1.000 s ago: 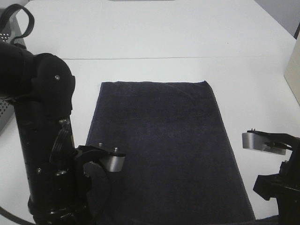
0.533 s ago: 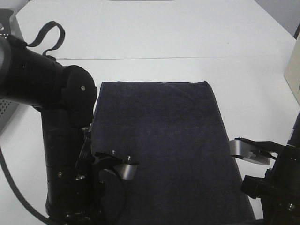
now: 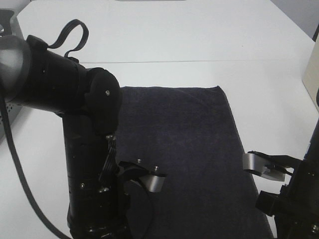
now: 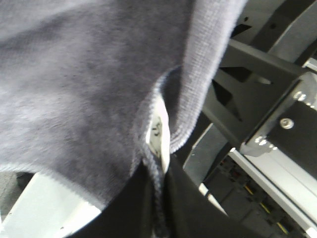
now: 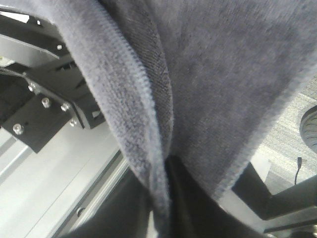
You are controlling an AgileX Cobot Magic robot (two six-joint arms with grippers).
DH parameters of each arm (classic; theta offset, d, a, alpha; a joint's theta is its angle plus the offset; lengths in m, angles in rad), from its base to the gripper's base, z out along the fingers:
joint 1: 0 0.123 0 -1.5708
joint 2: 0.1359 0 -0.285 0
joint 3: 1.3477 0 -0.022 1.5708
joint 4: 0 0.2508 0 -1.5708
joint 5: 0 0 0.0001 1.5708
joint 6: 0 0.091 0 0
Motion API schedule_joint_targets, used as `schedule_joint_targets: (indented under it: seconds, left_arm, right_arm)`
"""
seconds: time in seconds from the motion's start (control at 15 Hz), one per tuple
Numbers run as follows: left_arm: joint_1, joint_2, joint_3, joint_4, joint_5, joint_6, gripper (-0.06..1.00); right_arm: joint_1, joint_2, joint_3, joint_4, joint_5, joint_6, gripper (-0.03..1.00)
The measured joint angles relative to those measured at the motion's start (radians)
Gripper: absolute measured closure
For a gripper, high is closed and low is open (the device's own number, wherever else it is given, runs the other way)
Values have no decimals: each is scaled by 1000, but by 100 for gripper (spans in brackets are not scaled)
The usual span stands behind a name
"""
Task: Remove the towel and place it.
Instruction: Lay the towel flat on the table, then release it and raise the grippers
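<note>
The dark navy towel point(image 3: 189, 144) lies flat on the white table point(image 3: 164, 35), its near end running off the front edge. My left gripper point(image 4: 157, 201) is shut on a bunched fold of the towel point(image 4: 84, 94), just below a small white tag point(image 4: 158, 135). My right gripper point(image 5: 166, 196) is shut on a hemmed fold of the towel point(image 5: 223, 74). In the exterior high view both grippers are hidden. Only the left arm point(image 3: 89, 149), over the towel's left edge, and the right arm point(image 3: 299, 199), at its near right corner, show.
A grey perforated box point(image 3: 7, 30) stands at the far left and a beige object point(image 3: 313, 74) at the right edge. A black cable loop point(image 3: 70, 32) rises from the left arm. Metal frame parts point(image 4: 277, 124) point(image 5: 44, 114) lie close behind both grippers.
The left arm has swung to the right and now covers the towel's left edge. The right arm has shifted slightly left and lower. The towel on the table looks unmoved.
</note>
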Motion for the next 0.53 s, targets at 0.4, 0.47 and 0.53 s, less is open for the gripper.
schedule_joint_targets:
  seconds: [0.4, 0.47, 0.53]
  left_arm:
    - [-15, -9, -6, -38, 1, -46, 15]
    - [-15, -18, -19, -43, 1, -50, 13]
    - [-15, -25, -33, -48, 1, -50, 12]
  right_arm:
    - [0, 0, 26, 55, 0, -29, 27]
    - [0, 0, 19, 56, 0, -30, 24]
    - [0, 0, 10, 58, 0, -23, 23]
